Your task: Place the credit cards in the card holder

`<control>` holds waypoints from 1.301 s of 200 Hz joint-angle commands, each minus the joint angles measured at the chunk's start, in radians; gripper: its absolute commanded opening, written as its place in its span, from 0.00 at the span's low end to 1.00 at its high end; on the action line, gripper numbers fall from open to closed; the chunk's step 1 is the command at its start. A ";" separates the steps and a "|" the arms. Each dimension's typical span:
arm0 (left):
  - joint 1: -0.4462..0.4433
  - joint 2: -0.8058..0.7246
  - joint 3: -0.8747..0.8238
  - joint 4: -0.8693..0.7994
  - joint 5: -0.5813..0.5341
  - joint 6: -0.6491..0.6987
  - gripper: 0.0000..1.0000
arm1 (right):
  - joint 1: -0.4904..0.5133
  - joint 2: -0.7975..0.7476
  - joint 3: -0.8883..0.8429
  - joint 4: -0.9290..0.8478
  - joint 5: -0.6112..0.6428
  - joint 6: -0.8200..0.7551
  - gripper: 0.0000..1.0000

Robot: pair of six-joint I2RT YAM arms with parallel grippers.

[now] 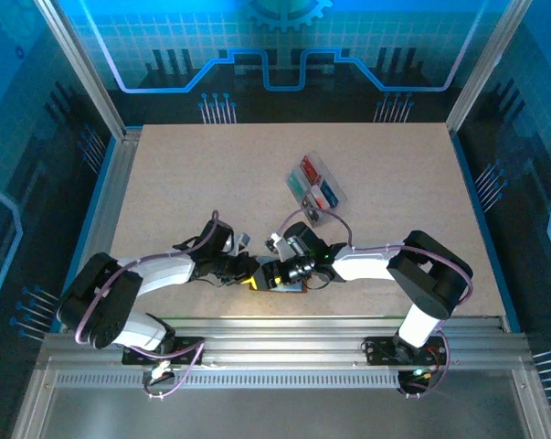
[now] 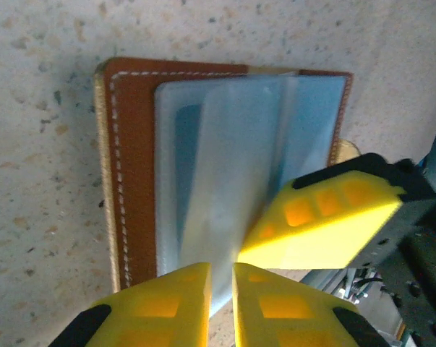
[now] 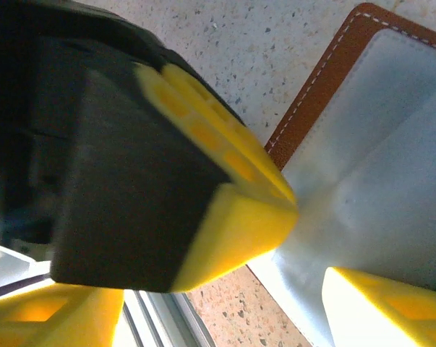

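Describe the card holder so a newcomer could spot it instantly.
On the speckled table, look near the near edge where the left gripper and right gripper meet. The card holder lies open there: brown leather, white stitching, pale blue sleeves, unlike the clear tray of coloured cards farther back.

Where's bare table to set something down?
Bare: the table left of the clear tray out to the left edge; right of the tray to the right edge; the far strip. Crowded: near centre, where left gripper and right gripper meet over the card holder, tray just behind.
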 commanded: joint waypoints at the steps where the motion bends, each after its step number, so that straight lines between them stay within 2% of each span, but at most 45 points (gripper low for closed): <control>1: -0.010 0.038 0.025 0.036 0.024 0.001 0.16 | -0.004 -0.013 0.011 -0.036 -0.020 -0.027 0.75; 42: -0.017 0.044 0.019 -0.026 -0.060 0.042 0.16 | -0.008 -0.032 0.022 -0.076 -0.012 -0.046 0.76; 67: -0.020 0.048 0.006 -0.043 -0.093 0.066 0.16 | -0.025 -0.110 0.064 -0.226 0.060 -0.116 0.77; 79: -0.021 0.055 0.000 -0.040 -0.098 0.073 0.16 | -0.042 -0.176 0.104 -0.352 0.156 -0.160 0.78; 100: -0.024 0.078 -0.005 -0.033 -0.111 0.087 0.16 | -0.087 -0.288 0.213 -0.571 0.396 -0.220 0.84; 121: -0.028 0.100 -0.005 -0.027 -0.118 0.096 0.15 | -0.160 -0.321 0.320 -0.776 0.633 -0.250 0.87; 170: -0.032 0.099 -0.002 -0.037 -0.116 0.112 0.15 | -0.278 -0.202 0.469 -0.933 0.993 -0.313 0.89; 211: -0.045 0.115 0.010 -0.036 -0.112 0.116 0.14 | -0.317 -0.051 0.578 -0.943 1.109 -0.365 0.79; 260: -0.063 0.127 0.016 -0.032 -0.110 0.116 0.14 | -0.338 0.094 0.685 -0.933 1.164 -0.410 0.71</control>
